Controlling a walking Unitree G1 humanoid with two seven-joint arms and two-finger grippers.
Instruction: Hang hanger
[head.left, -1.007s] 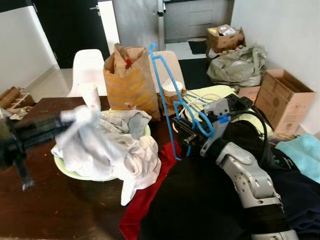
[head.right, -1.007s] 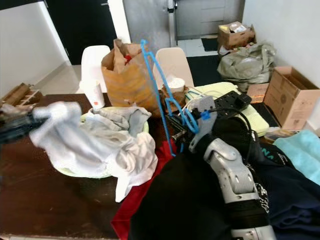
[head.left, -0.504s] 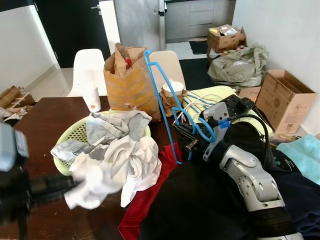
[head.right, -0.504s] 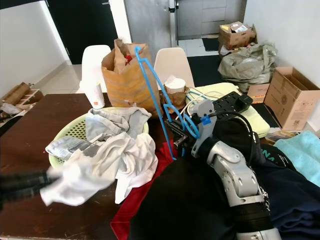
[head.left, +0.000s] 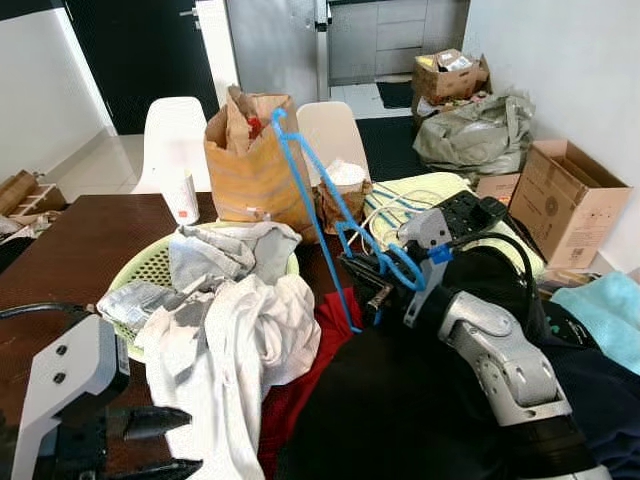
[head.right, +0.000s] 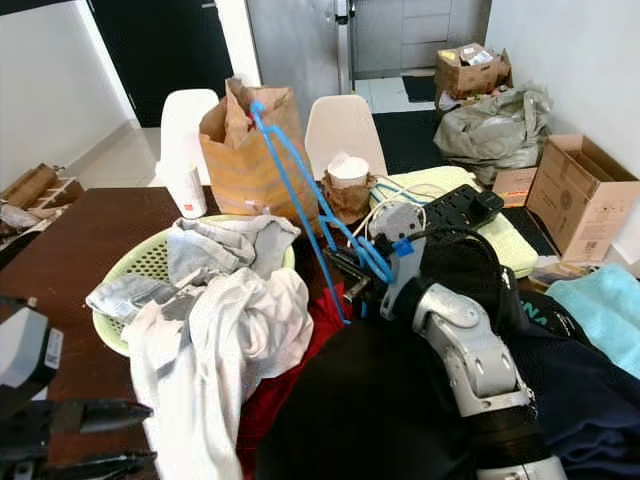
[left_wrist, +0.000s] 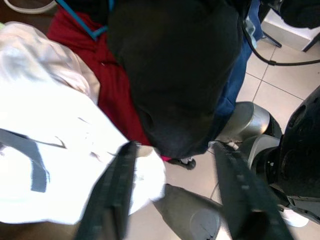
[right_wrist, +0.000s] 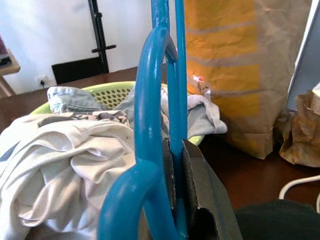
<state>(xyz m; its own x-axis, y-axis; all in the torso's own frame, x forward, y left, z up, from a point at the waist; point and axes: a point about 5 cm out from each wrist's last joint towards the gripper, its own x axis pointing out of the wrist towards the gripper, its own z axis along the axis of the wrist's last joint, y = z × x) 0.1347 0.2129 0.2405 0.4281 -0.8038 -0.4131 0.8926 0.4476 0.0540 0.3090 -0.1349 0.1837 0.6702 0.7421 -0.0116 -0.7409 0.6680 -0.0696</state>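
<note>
Clutter covers the dark table (head.left: 60, 250) except its left part. At the near left the left gripper (head.left: 165, 445) hangs low by the table edge, its two black fingers spread wide with nothing between them. Beside it a white cloth (head.left: 235, 370) spills from the green basket (head.left: 145, 268), which also holds grey laundry (the basket rim is mostly buried). Behind the basket stand a white cup (head.left: 183, 196), one brown paper bag (head.left: 250, 165) and two white chairs (head.left: 170, 125). In the middle the blue hanger (head.left: 315, 215) stands tilted over a red cloth (head.left: 335, 315), its long frame crossing in front of the bag. The right gripper (head.left: 372, 285) is clamped on the hanger's lower part, above a heap of black clothing (head.left: 400, 400). To the right lie a power strip (head.left: 465, 210), a grey sack (head.left: 475, 130) and two cardboard boxes (head.left: 570, 200) on the floor.
</note>
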